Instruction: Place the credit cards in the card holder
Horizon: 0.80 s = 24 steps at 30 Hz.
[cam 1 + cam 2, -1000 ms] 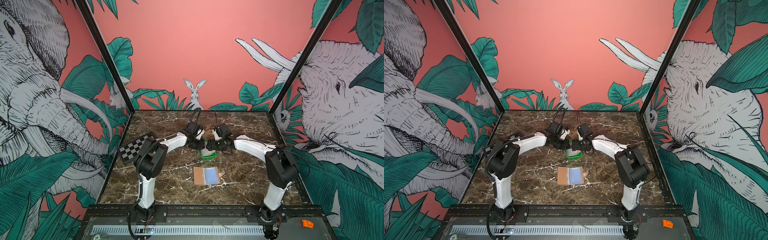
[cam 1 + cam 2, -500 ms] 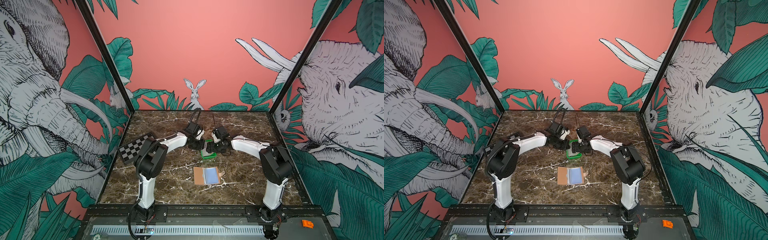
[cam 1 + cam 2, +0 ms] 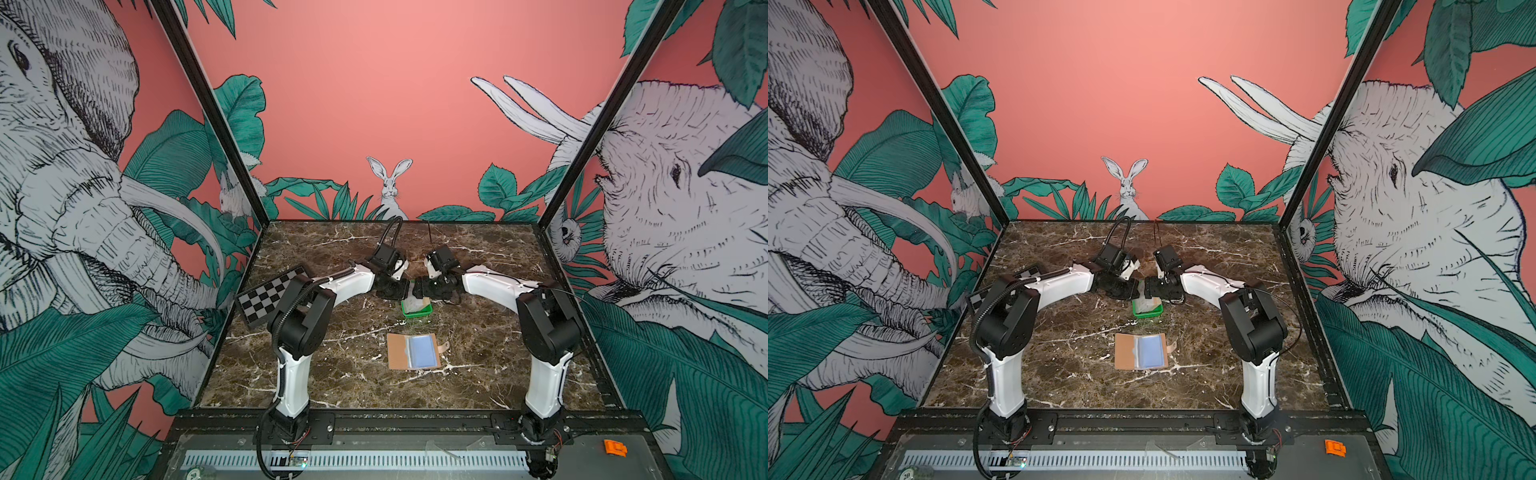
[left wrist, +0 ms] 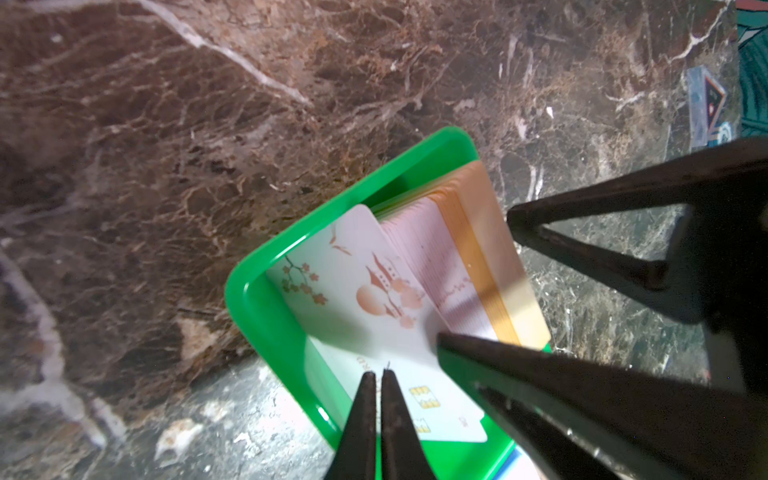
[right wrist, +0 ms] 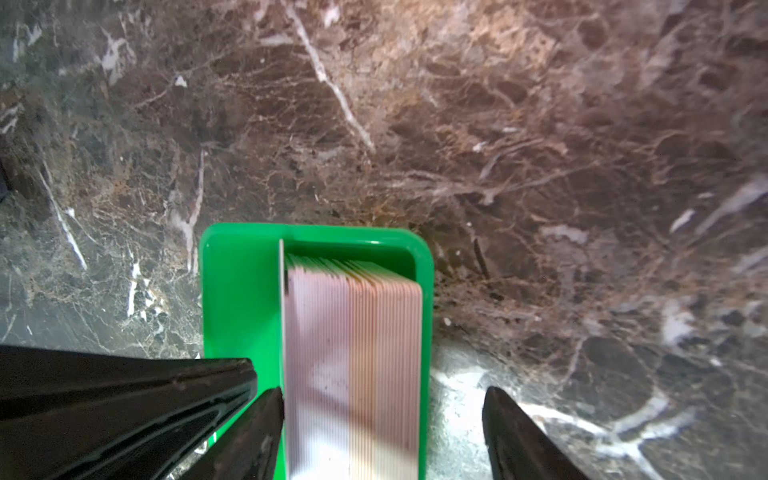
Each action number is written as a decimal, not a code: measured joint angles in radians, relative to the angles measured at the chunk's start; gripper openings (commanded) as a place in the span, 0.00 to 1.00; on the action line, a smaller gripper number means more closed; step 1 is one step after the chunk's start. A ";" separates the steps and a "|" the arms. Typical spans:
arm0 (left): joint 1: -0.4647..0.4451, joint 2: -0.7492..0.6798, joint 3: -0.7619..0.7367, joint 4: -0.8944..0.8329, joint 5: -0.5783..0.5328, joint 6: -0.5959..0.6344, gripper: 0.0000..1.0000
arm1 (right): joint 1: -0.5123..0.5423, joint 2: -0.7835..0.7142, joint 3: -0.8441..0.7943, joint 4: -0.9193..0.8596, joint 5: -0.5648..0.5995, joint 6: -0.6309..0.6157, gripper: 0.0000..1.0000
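Left gripper (image 4: 378, 376) is clenched, tips shut on nothing just in front of the face of the front card (image 4: 353, 282), which is white with a pagoda and blossom print and a visible chip. That card leans off the rest of the pack. In the right wrist view it shows as a thin edge standing just apart from the stack.

Right gripper (image 5: 380, 392) is released, jaws spread either side of the credit cards (image 5: 353, 353). One finger sits just beside the pack and the other is well clear, so no grip there; it looks like steadying only.

The cards stand on edge, packed in the green tray (image 5: 232, 291) on the marble table (image 5: 540, 145). In both top views the left arm comes in from 9 o'clock of the tray and the right arm from 3 o'clock, grippers nearly meeting over it.

Card holder (image 3: 413, 351) lies open and flat at 6 o'clock of the tray, near but apart, bluish sleeves up, strap on its 3 o'clock side. No card seen in the sleeves, though it is too small to be sure. Checkerboard (image 3: 272, 297) at 9 o'clock, unrelated.

Progress: early. Nothing is placed as far as visible. No card is gripped yet; all are still in the tray. Left to do: grip a card, pull it out, carry it to 6 o'clock, slot it into a sleeve, repeat for more cards.
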 measured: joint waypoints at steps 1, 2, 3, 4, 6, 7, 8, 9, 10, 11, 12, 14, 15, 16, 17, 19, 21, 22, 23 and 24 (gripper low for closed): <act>0.000 0.000 0.000 0.000 0.000 0.000 0.10 | -0.001 0.000 0.000 0.000 -0.002 0.000 0.74; 0.000 0.000 0.000 0.000 0.001 0.000 0.11 | -0.001 0.000 -0.002 0.000 -0.002 0.000 0.74; 0.000 0.000 0.000 0.000 0.002 0.000 0.12 | -0.002 -0.001 -0.002 0.001 -0.002 0.000 0.74; -0.001 0.001 0.001 0.000 0.002 0.000 0.13 | -0.002 -0.002 -0.004 0.002 -0.001 0.000 0.74; -0.001 0.002 0.002 0.001 0.006 -0.001 0.15 | -0.002 -0.008 -0.018 0.009 -0.002 -0.002 0.74; -0.002 0.004 0.002 0.002 0.011 -0.002 0.17 | -0.001 -0.014 -0.027 0.011 -0.003 -0.002 0.74; -0.002 0.005 0.002 0.002 0.015 -0.002 0.18 | -0.001 -0.020 -0.034 0.013 -0.003 -0.003 0.74; -0.003 0.008 0.002 0.004 0.020 -0.003 0.19 | 0.000 -0.027 -0.040 0.013 -0.002 -0.004 0.74; -0.003 0.011 0.002 0.006 0.027 -0.005 0.20 | 0.000 -0.033 -0.045 0.011 -0.002 -0.005 0.74; -0.003 0.014 0.002 0.010 0.033 -0.008 0.20 | -0.001 -0.038 -0.050 0.011 -0.002 -0.005 0.74; -0.004 0.016 0.002 0.013 0.040 -0.010 0.20 | -0.001 -0.043 -0.055 0.011 -0.002 -0.005 0.74; -0.003 0.018 0.002 0.016 0.049 -0.012 0.21 | -0.001 -0.050 -0.059 0.009 -0.001 -0.007 0.74; -0.003 0.018 0.002 0.016 0.052 -0.013 0.21 | -0.001 -0.054 -0.061 0.008 0.000 -0.008 0.74; -0.003 0.019 0.002 0.016 0.054 -0.013 0.20 | -0.001 -0.056 -0.062 0.006 0.002 -0.008 0.74; -0.003 0.019 0.002 0.017 0.056 -0.013 0.21 | -0.001 -0.060 -0.063 0.003 0.002 -0.008 0.74; -0.003 0.020 0.002 0.017 0.060 -0.013 0.20 | -0.001 -0.065 -0.065 0.002 0.003 -0.008 0.73; -0.003 0.021 0.002 0.018 0.063 -0.015 0.20 | -0.001 -0.075 -0.071 0.001 0.003 -0.008 0.69; -0.003 0.021 0.003 0.018 0.066 -0.015 0.20 | -0.001 -0.082 -0.074 -0.002 0.002 -0.008 0.66; -0.003 0.022 0.003 0.018 0.067 -0.016 0.20 | -0.001 -0.092 -0.079 -0.001 0.002 -0.006 0.63; -0.003 0.022 0.003 0.019 0.068 -0.016 0.20 | -0.001 -0.103 -0.085 -0.002 0.000 -0.004 0.58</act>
